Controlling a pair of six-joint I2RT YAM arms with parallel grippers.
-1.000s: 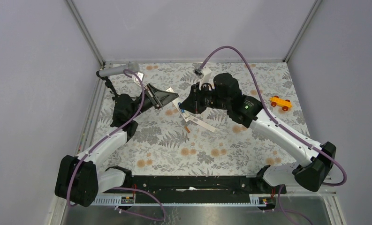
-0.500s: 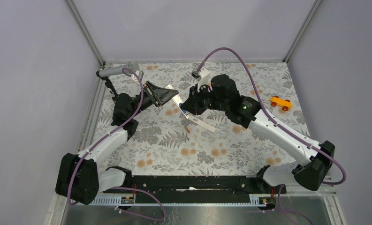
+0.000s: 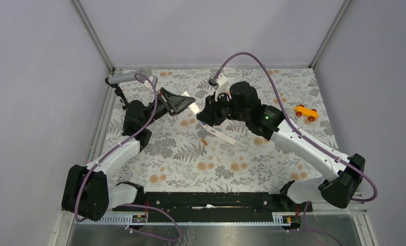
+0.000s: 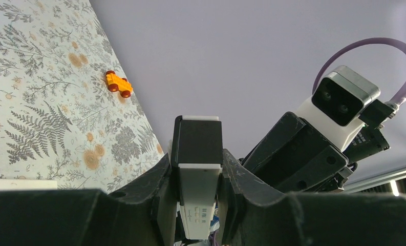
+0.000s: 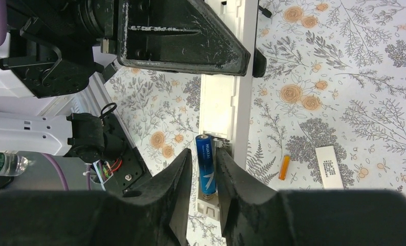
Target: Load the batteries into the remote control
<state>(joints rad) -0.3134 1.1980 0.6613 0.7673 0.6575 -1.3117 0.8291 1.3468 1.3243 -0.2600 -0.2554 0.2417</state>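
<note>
Nearest, the orange battery (image 5: 284, 167) and cover (image 5: 329, 166) lay on the table (image 5: 354, 92). Beyond, the right claw (image 5: 203, 166) stood open around the blue battery (image 5: 207, 163) at the slot of the remote (image 5: 226, 102), which the left claw (image 4: 196, 174) clamped aloft. Judged step: first insertion. Next move requires alignment, then pressing home.

Two batteries (image 5: 207, 164), one remote control (image 5: 226, 107), one cover (image 5: 328, 166), one toy car (image 3: 305, 112)

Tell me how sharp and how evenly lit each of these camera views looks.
Top external: even soft light, no glare. Left wrist: dark fingers soft, the remote control they grip and the toy car clearer. Right wrist: fingers blurred, print on the blue battery sharp.
</note>
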